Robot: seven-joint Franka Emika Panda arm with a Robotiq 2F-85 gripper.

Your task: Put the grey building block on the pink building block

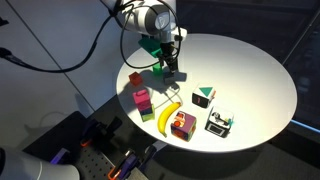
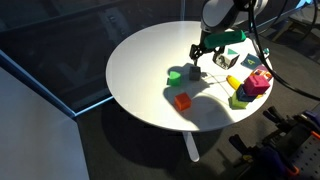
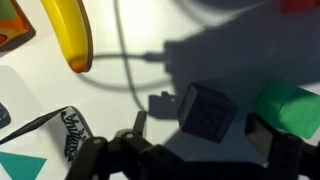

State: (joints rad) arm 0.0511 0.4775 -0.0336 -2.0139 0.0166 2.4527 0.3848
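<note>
The grey building block (image 3: 205, 112) is a small dark cube on the white table. In the wrist view it lies between my two fingers. My gripper (image 3: 200, 132) is open and well above it, its fingers not touching. In an exterior view the block (image 2: 193, 72) sits under the gripper (image 2: 203, 58), with a green cube (image 2: 175, 75) beside it. The pink building block (image 1: 142, 97) is a magenta cube near the table's edge, resting on a dark blue block, apart from the gripper (image 1: 168, 62).
A red-orange cube (image 2: 182, 101) stands alone on the round white table (image 2: 140, 60). A banana (image 1: 170, 116), a multicoloured pink-framed cube (image 1: 182, 126), a green-and-red block (image 1: 205, 95) and a black-and-white boxy object (image 1: 220, 123) lie toward one edge. A cable hangs above.
</note>
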